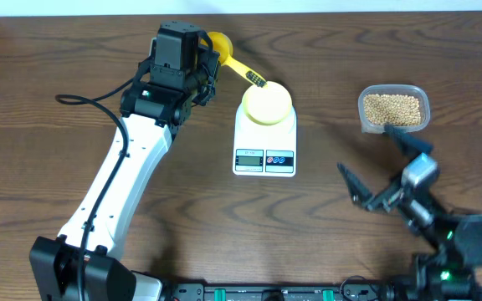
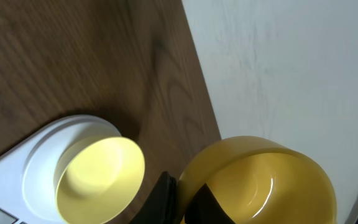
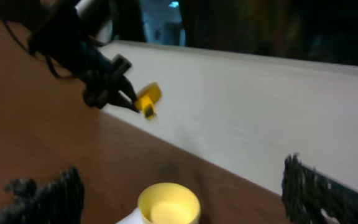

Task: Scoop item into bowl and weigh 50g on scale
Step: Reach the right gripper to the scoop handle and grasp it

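— Where do the beans [image 1: 393,109] lie from the yellow measuring spoon [image 1: 233,60]?
— At 3 o'clock, in the clear tub [image 1: 362,104], past the pale-yellow bowl [image 1: 267,104] on the scale [image 1: 264,159]. The left gripper [image 1: 207,67] is clamped on the spoon, whose handle points to 4 o'clock.
— And the right gripper [image 1: 382,171]?
— Jaws wide and empty. It is nearer, with the tub at its 12 o'clock.

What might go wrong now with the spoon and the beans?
The spoon in the left gripper has its handle well above the bowl on the scale; lowering it might knock the bowl. The beans sit far across the table, so a scoopful may spill on the way.
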`<action>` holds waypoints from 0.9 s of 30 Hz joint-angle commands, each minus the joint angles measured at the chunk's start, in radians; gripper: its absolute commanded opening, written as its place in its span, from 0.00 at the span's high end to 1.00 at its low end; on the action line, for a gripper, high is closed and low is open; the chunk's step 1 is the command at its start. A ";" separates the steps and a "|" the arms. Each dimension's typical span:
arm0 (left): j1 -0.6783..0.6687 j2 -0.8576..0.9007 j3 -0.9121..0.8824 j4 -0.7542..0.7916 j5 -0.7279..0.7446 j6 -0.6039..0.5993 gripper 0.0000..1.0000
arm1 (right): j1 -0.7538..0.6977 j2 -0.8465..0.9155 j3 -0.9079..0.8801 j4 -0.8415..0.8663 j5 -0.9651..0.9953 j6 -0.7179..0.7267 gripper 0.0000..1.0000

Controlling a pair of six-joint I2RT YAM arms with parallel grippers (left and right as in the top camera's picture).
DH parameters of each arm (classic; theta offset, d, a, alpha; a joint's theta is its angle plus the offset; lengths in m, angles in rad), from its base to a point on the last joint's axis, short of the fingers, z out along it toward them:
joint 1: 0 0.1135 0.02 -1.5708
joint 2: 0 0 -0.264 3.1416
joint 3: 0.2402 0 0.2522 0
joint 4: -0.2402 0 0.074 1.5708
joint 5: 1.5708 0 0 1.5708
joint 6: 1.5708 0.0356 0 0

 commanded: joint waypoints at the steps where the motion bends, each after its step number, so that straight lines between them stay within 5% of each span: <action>1: -0.002 -0.001 0.007 0.003 -0.021 -0.005 0.92 | 0.010 0.204 0.192 -0.047 -0.164 0.040 0.01; 13: -0.003 -0.001 0.007 0.006 -0.031 -0.004 0.92 | 0.010 0.870 0.591 -0.074 -0.500 0.263 0.01; 24: -0.053 -0.001 0.007 0.005 -0.044 0.076 0.92 | 0.014 1.043 0.597 -0.089 -0.497 0.373 0.01; 27: -0.059 -0.001 0.007 0.002 -0.061 0.052 0.92 | 0.060 1.049 0.597 -0.071 -0.438 0.462 0.11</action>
